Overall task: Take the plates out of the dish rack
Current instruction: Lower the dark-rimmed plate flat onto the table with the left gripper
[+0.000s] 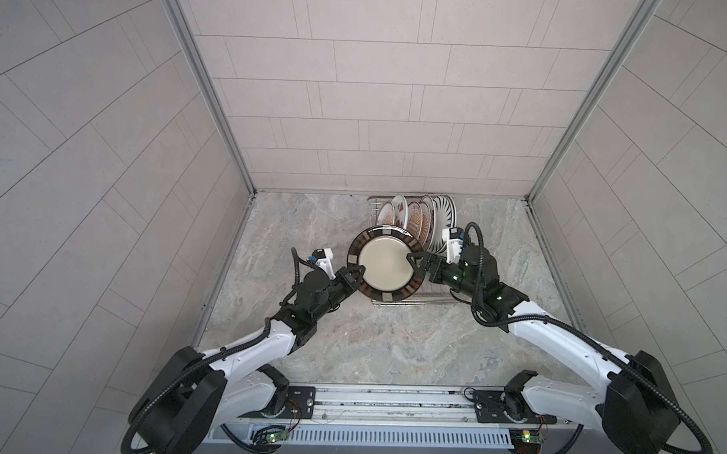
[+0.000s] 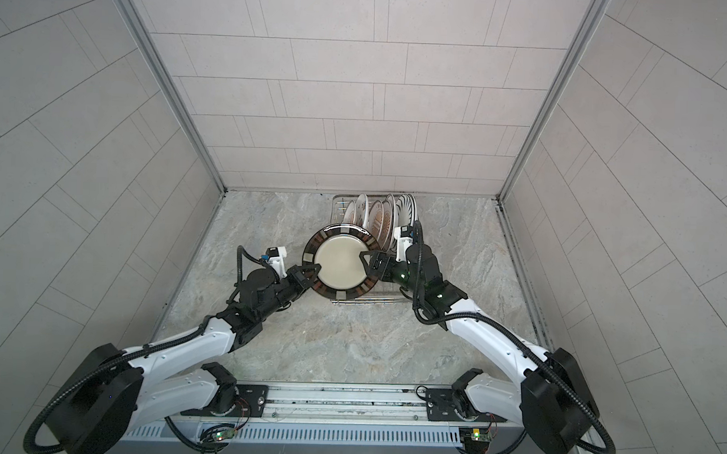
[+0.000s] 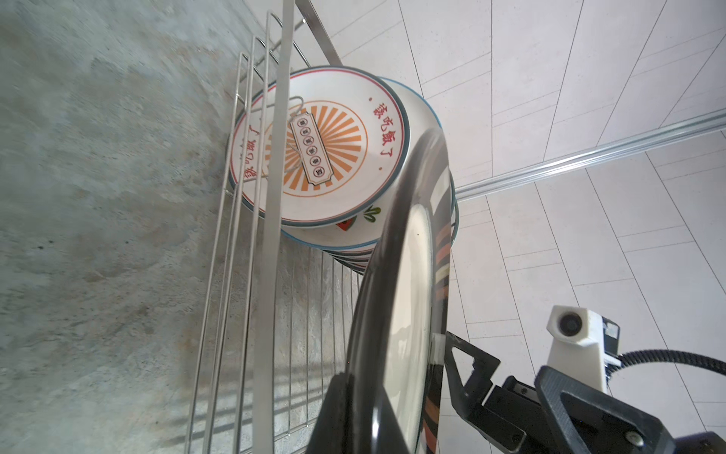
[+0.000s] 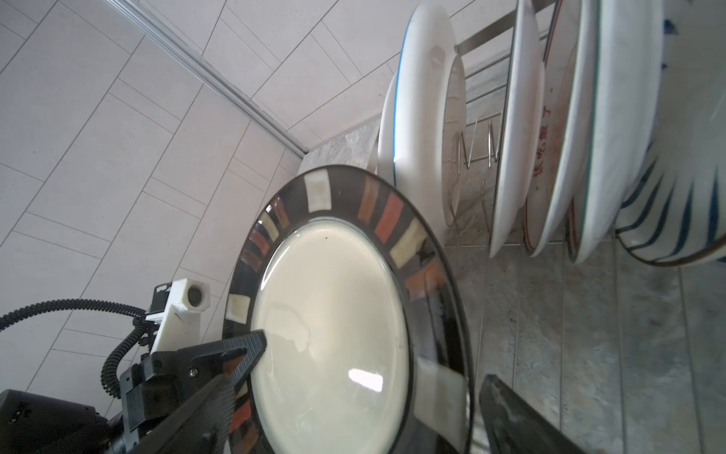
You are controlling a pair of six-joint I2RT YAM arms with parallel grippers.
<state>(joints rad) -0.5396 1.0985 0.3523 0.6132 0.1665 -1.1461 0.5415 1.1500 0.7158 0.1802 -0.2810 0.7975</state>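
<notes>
**A:** The left gripper (image 1: 355, 278) is clamped on the near-left rim of the dark-rimmed plate (image 1: 383, 264). The right gripper (image 1: 415, 266) has its jaws wide, one finger on either side of the opposite rim, and it isn't squeezing.

**B:** So the left arm alone carries it. Where is the plate?

**A:** It's over the near end of the dish rack (image 1: 413, 301), cream face turned up toward the camera head. I can't tell whether its lower edge touches the wires.

**B:** And how far along is the task?

**A:** Early, I'd say. The other plates (image 1: 412, 215) stand upright in a row at the far end of the rack, several of them. In both top views I see no plate lying on the tabletop (image 1: 349, 340). This one needs setting down, and then all the rest are left.

**B:** What do the wrist cameras add?

**A:** From above, the row is mostly edges. The left wrist view looks along the wires and shows the sunburst plate (image 3: 326, 157) face-on, red lettering around its border. The watermelon plate (image 3: 345, 226) peeks out behind it.

**B:** And the right wrist?

**A:** It shows bare prongs (image 4: 471, 157) in a gap within the row, and the striped plate (image 4: 668, 196) at the end nearest that camera. It also shows one left finger lying on the cream face of the held plate.
</notes>
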